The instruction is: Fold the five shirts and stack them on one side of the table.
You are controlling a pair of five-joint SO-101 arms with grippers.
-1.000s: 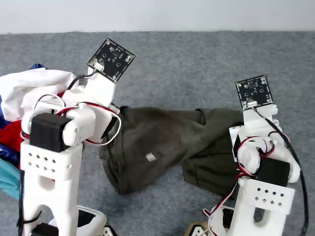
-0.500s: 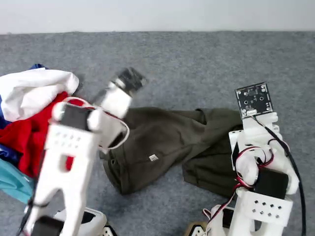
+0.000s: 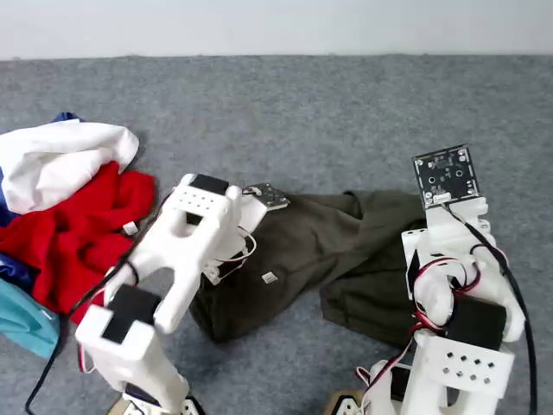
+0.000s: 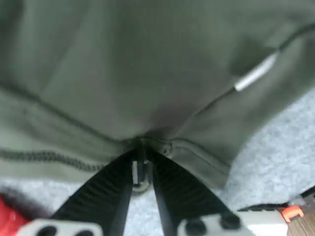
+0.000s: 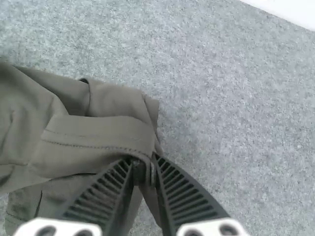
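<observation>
Olive-green shirt (image 3: 298,246) lies rumpled across the middle of a grey, felt-like desk (image 3: 346,112), spread between two white robot arms. A small white label (image 3: 270,277) shows on the cloth near its nearer edge. The left arm (image 3: 186,251) bends low over the shirt's left end. In its wrist view the left gripper (image 4: 142,158) is pressed together on a stitched hem of the olive cloth, with the fabric bunched into the pinch and grey desk showing just beyond. The right arm (image 3: 454,268) stands over the shirt's right end. In its wrist view the right gripper (image 5: 141,168) is also clamped on the olive shirt, pinching a folded, seamed edge that lies on the desk, with bare grey surface beside it. At the left side of the desk, apart from the olive shirt, sits a loose heap of other clothes: a white shirt (image 3: 52,164) on top, a red shirt (image 3: 82,233) under and beside it, a sliver of blue shirt (image 3: 10,270) at the edge, and a teal shirt (image 3: 17,320) nearest the camera.
</observation>
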